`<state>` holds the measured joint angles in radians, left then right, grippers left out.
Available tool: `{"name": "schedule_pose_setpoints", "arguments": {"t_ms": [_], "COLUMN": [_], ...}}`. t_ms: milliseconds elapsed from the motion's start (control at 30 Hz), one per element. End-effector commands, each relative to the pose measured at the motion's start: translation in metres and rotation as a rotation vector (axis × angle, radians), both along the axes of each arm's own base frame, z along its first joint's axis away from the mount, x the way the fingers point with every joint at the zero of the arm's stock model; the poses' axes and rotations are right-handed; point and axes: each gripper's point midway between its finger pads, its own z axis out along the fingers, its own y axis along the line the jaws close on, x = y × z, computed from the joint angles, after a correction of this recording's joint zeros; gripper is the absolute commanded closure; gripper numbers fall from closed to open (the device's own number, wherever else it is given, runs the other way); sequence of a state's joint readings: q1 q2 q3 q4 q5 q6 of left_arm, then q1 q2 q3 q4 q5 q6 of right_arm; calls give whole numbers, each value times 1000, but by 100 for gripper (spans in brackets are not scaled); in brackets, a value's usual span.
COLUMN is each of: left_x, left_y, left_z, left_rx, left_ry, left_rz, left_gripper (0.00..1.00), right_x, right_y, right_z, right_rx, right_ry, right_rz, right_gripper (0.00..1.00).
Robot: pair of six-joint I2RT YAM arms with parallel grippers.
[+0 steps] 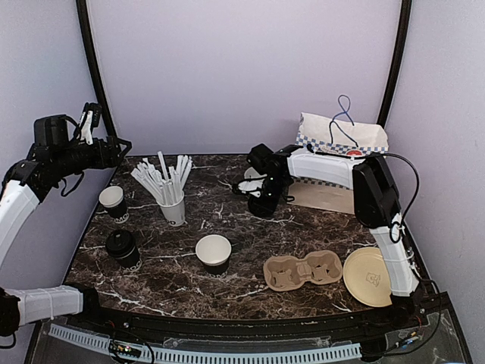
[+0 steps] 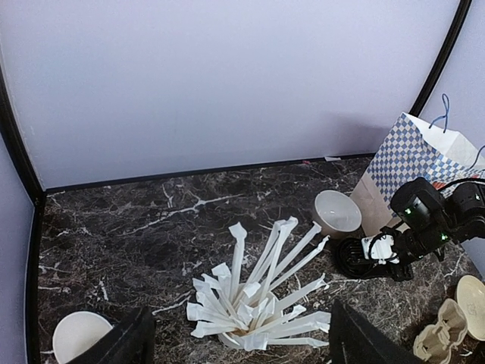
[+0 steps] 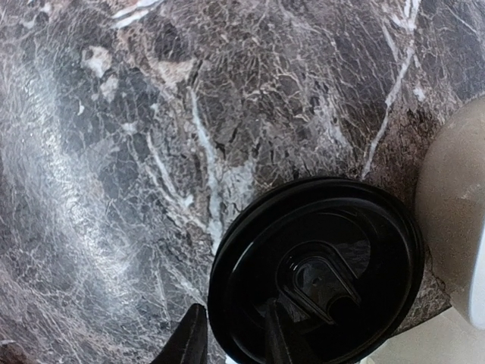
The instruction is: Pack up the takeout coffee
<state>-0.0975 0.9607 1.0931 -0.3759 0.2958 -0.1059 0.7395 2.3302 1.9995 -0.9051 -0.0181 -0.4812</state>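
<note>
Black lidded cup (image 3: 318,273): glossy round lid with a sip tab, far-middle of the marble surface (image 1: 318,227), just beside the white bowl (image 3: 455,220)
Right hand (image 3: 233,312): fingers straddle the lid's rim, narrow gap, can't tell if it's actually pinching
Left hand (image 2: 239,326): spread wide, holding nothing, up to the left of the cup of white sticks (image 2: 250,303)
Edges/room: second lidded cup (image 1: 122,247) near the left edge; bare marble left of the lid

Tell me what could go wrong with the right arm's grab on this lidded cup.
The right gripper straddles only the rim of the lid, one finger over the top: lifting may pop the lid or tip the cup rather than carry it. The white bowl sits close beside that cup, so a sideways pull could knock it.
</note>
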Motion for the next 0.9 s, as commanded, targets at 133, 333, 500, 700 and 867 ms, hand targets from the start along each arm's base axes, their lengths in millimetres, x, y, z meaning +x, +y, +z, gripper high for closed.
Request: {"name": "schedule_pose_setpoints", "arguments": {"t_ms": [133,333,500,700,867], "left_x": [-8,-2,-4,-9,-20], "left_y": [-5,-2,-14,-44,-64], "left_z": [13,9,10,10,22], "left_rx": [-30,-8,9,23,32], "left_ry": [-13,-10,-30,-37,-107], "left_rz": [-27,-9,-82,-182,-258], "left_gripper": [20,28,28,28,28], "right_x": [0,-3,-4,-11,-40], "right_y": [4,5,9,20,37], "right_z": [7,21,57,95,149], "right_rx": [17,39,104,230,434], "right_ry": [-1,-2,-38,-16,78], "right_rz": [-6,-7,-7,9,79], "right_gripper": [86,89,91,93,94]}}
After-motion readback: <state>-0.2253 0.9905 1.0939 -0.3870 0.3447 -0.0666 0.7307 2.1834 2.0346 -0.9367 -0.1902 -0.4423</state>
